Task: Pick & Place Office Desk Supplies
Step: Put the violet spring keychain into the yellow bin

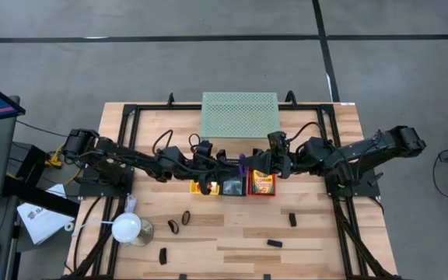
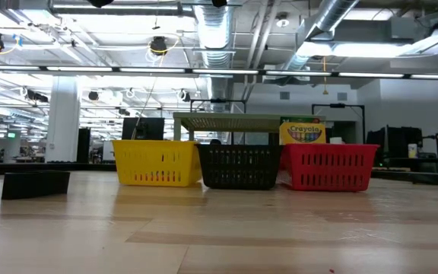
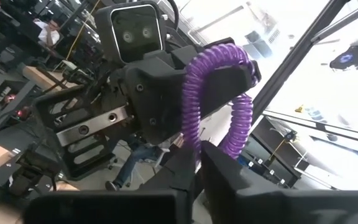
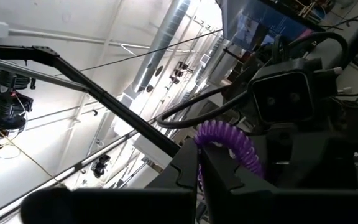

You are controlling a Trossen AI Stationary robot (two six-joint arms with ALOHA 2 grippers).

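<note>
Purple ring (image 3: 219, 99) clenched by both my jaws, left gripper (image 3: 197, 155) and right gripper (image 4: 199, 163); crayon box (image 1: 263, 183) binned, clips (image 1: 274, 243) below still loose.

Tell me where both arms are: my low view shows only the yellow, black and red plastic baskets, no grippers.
Observer: From above, they meet by the baskets; the left gripper and right gripper nearly touch.
Operator: Carrying anything?
Observer: Yes, a purple coiled ring band; the left gripper is pinched on it.
Operator: And the right?
Observer: Its wrist view shows it shut on the same band.
</note>
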